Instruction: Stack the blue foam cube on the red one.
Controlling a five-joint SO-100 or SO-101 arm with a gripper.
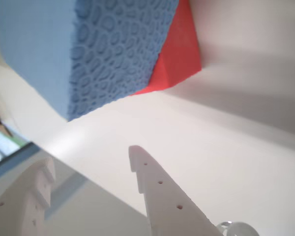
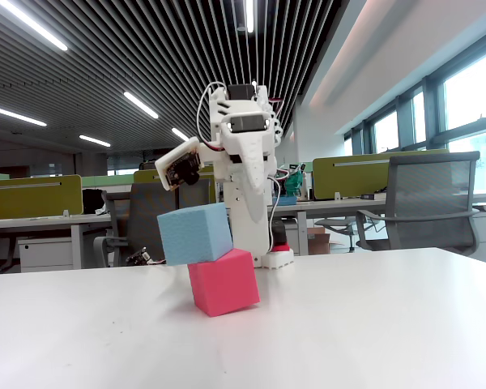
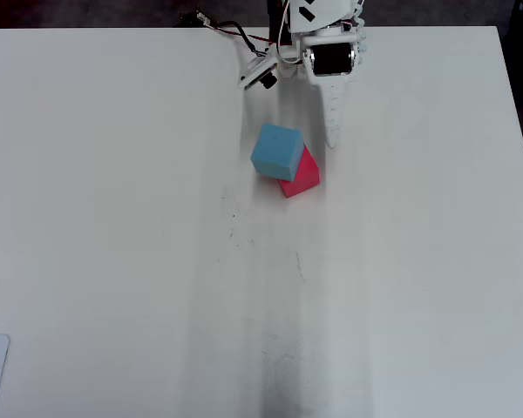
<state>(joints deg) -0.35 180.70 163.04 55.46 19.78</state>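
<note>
Gripper (image 1: 88,162): in the wrist view the two white fingers are standing apart with only bare tabletop between them, gripping nothing, just short of the cubes. Blue foam cube (image 2: 195,233) is sitting on top of the red one (image 2: 223,281), offset toward the left in the fixed view, overhanging that side and tilting slightly. In the overhead view the blue cube is lying rotated relative to the red cube's edges, covering its far-left part. The red cube is resting on the white table (image 3: 113,218), near the arm's base (image 3: 327,43). No legible writing, labels or brands are showing.
</note>
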